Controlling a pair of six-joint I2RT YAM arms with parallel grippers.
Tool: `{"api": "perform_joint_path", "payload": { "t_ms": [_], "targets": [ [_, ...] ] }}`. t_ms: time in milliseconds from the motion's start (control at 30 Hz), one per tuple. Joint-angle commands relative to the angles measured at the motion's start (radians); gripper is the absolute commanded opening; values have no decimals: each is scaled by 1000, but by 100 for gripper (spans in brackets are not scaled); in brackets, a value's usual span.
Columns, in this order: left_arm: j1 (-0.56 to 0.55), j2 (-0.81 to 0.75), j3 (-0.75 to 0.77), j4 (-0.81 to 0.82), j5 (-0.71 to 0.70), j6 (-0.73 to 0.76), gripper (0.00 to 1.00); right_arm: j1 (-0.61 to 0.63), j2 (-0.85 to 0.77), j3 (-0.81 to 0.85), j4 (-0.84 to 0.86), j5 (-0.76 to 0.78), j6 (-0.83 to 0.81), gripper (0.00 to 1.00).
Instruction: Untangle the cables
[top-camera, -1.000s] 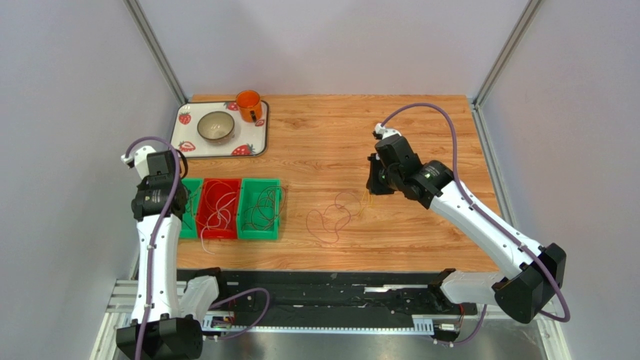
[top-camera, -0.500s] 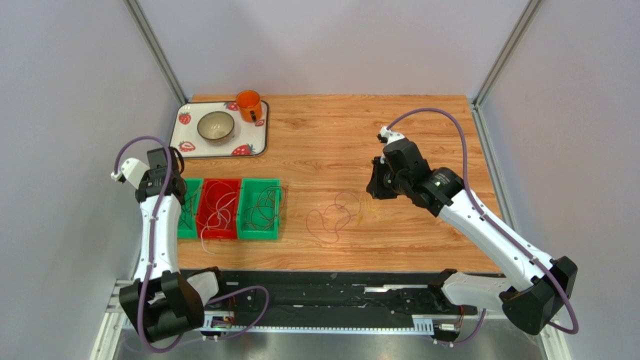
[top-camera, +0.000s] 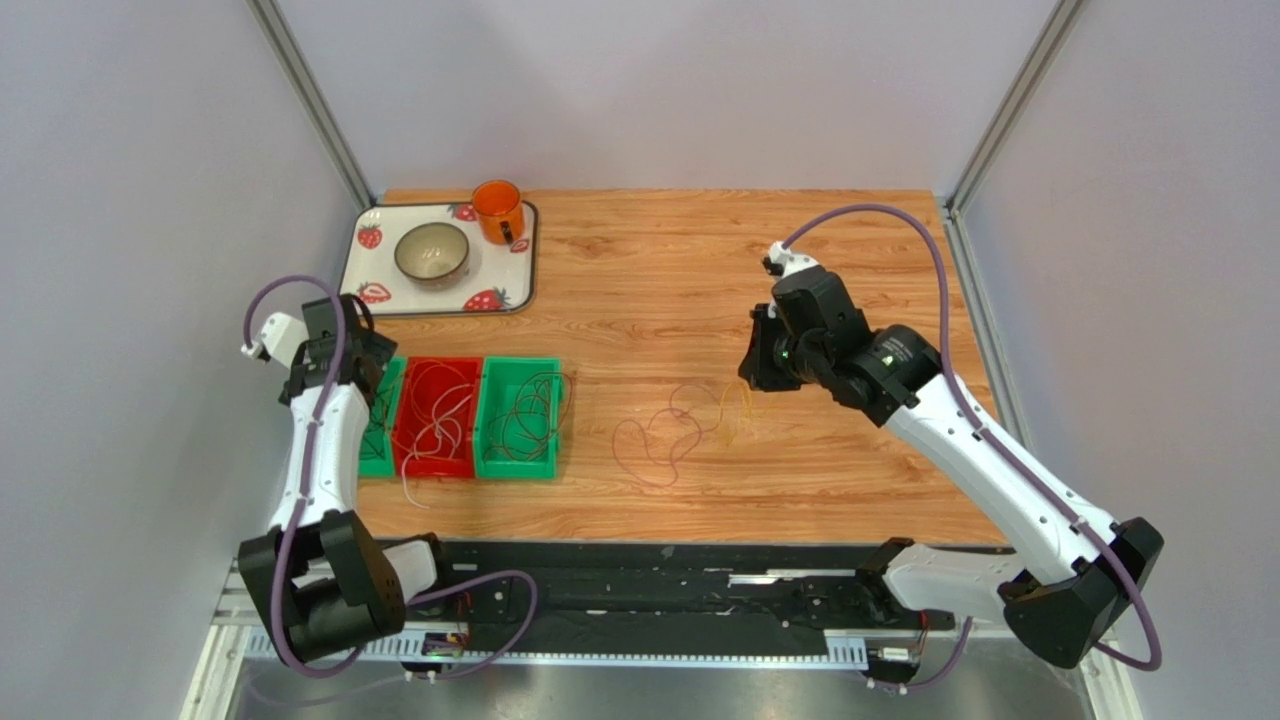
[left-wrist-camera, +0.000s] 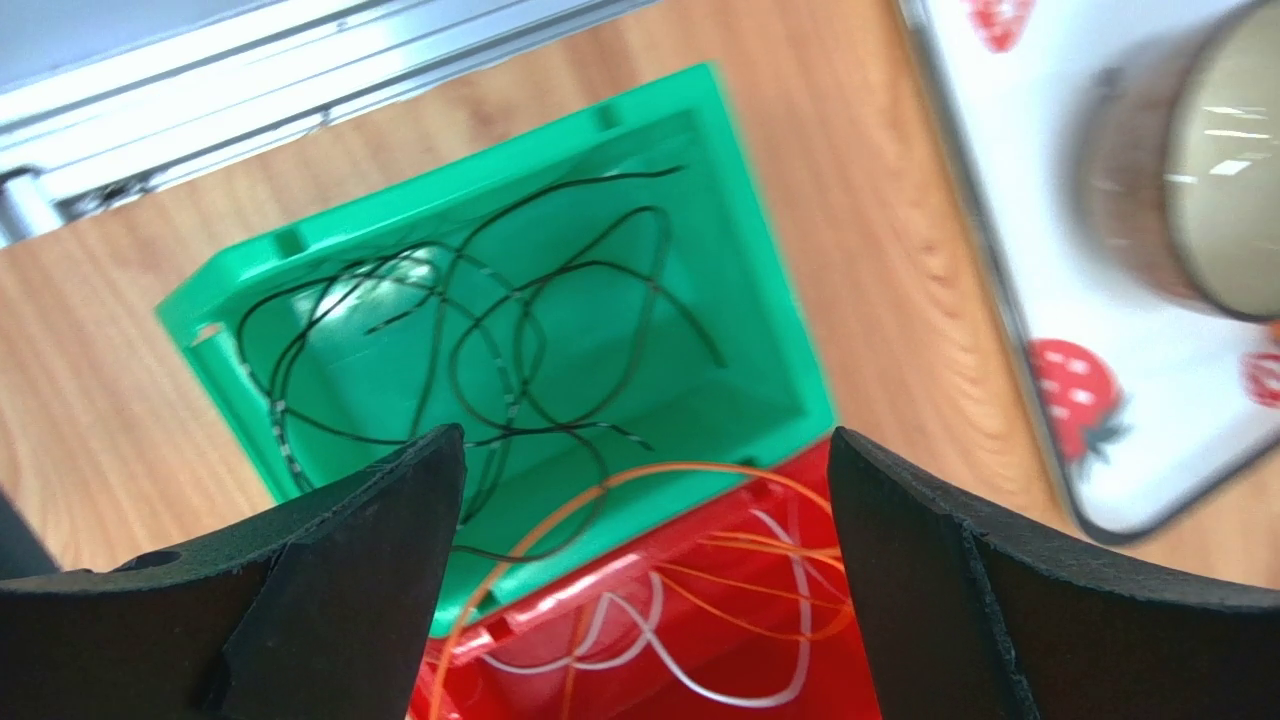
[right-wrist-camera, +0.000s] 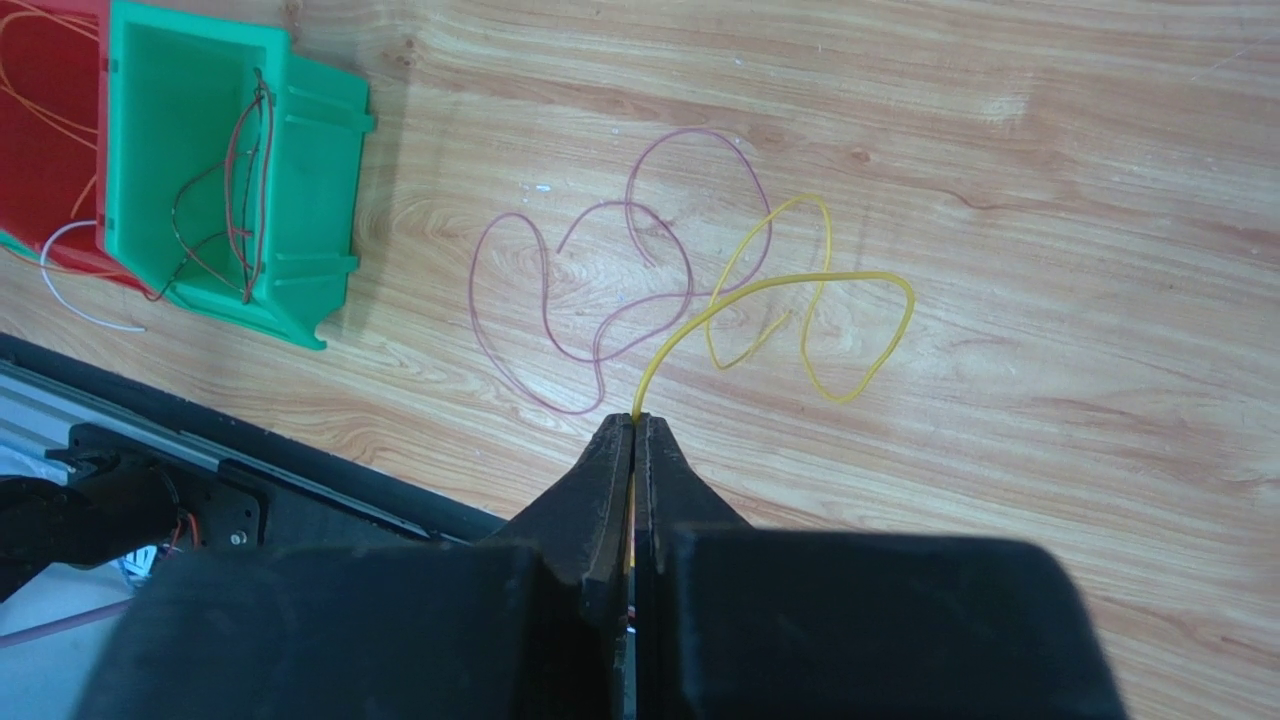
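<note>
Right wrist view shows the right tool pinching a yellow cable at lower center, while the left tool hangs spread above a green bin.

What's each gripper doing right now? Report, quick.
Left gripper: open, holding nothing, above the green bin.
Right gripper: shut on the yellow cable.
</note>
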Motion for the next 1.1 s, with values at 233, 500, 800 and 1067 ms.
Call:
{"api": "perform_joint_path", "payload": {
  "t_ms": [233, 500, 800, 1067],
  "targets": [
    [-65, -129, 208, -118, 378, 268, 99, 0, 91, 209, -10, -25, -3, 0],
    [-65, -400, 93, -239, 762, 471, 91, 21, 198, 374, 39, -154, -15, 0],
    [-109, -583, 35, -208, 865, 486, 91, 179, 424, 678, 56, -139, -20, 0],
    [-94, -678, 43, -240, 682, 447, 88, 302, 642, 914, 48, -148, -12, 0]
  ]
}}
